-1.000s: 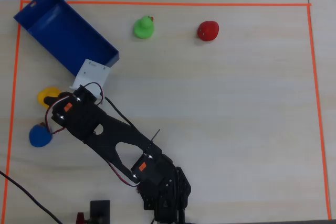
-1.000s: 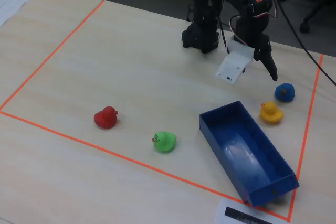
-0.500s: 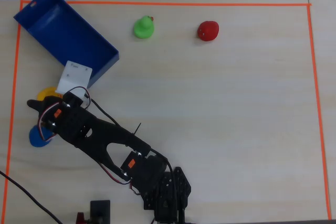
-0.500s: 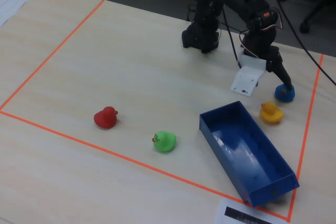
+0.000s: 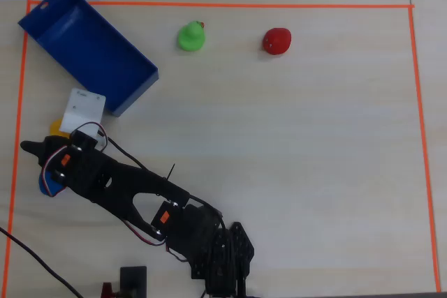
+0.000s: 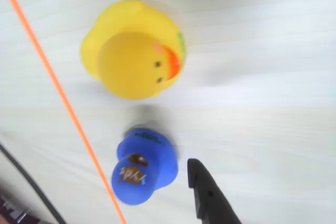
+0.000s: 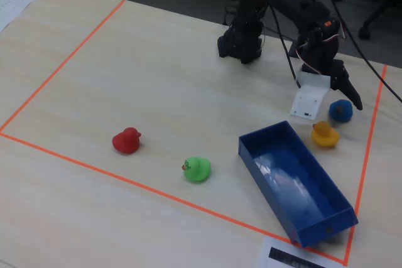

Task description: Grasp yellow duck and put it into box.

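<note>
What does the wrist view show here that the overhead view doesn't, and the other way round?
Only the wrist view shows the yellow duck whole, with its orange beak, the print on the blue duck, and one dark finger tip beside it. Only the overhead view shows the box, the green duck, the red duck and the whole arm. Both show the orange tape line and slivers or more of the yellow and blue ducks.

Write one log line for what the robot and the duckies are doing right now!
gripper: above ducks, holding nothing | yellow duck: on table beside blue duck, ungrasped | box: empty | green duck, red duck: untouched
</note>
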Robot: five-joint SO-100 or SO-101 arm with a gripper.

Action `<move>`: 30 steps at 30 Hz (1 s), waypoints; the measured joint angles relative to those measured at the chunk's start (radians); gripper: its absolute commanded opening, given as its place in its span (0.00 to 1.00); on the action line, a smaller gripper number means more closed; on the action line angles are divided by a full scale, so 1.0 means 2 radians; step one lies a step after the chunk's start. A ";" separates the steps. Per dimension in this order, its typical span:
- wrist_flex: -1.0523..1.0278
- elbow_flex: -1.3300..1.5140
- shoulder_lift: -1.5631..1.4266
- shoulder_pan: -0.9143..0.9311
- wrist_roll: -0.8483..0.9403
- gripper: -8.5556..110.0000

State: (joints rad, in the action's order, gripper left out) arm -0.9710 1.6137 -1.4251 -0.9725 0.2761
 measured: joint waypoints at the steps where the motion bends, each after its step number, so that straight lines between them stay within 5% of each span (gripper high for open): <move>1: 0.001 -0.008 0.005 -0.001 0.002 0.49; 30: 0.106 0.045 0.028 0.075 0.128 0.46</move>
State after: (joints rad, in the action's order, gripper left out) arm -0.7593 1.7043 -1.3683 -0.8222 0.5323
